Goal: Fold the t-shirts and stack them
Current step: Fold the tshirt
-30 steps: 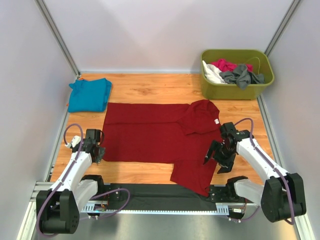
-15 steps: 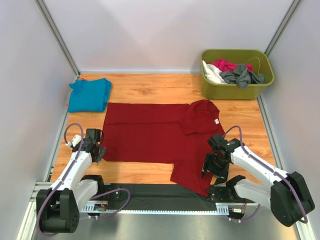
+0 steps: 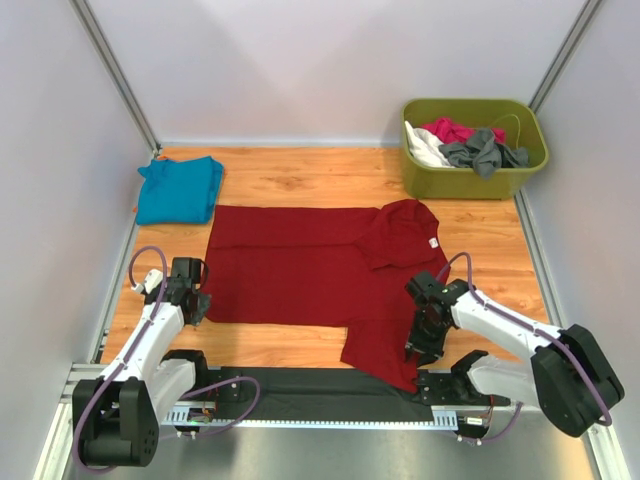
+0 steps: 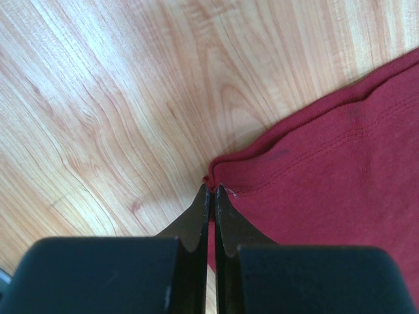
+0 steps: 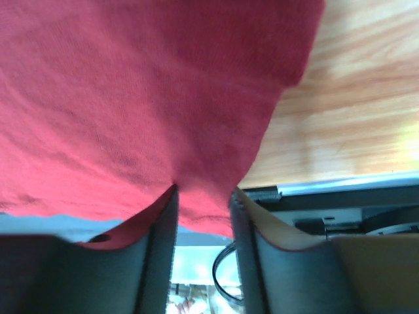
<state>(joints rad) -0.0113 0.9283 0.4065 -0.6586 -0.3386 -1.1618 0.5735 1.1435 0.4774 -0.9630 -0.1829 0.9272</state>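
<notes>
Top external shows you the dark red shirt (image 3: 290,270) spread flat across the middle of the table (image 3: 300,175). Its neck end points right, where the white label (image 3: 432,243) shows. A flap of cloth by the label lies folded over the body, and the near sleeve (image 3: 385,350) trails onto the black strip (image 3: 300,385) at the table's near edge. The teal-blue shirt (image 3: 180,190) sits folded in the far left corner, apart from the red one, so it is probably the base of the stack.

Your left gripper (image 4: 211,193) is pressed shut with its tips right on the hem's near-left corner. You cannot tell from the left wrist view whether any cloth is caught between them. Either way it looks placed to anchor that corner while the other arm works.

Your right gripper (image 5: 203,193) stands with its fingers apart. The sleeve's red edge dips into the gap but is not yet clamped. That position suits pinching the dangling sleeve and carrying it inward over the body.

The green bin (image 3: 470,185) at the far right holds pink, white and grey garments, out of your way.
</notes>
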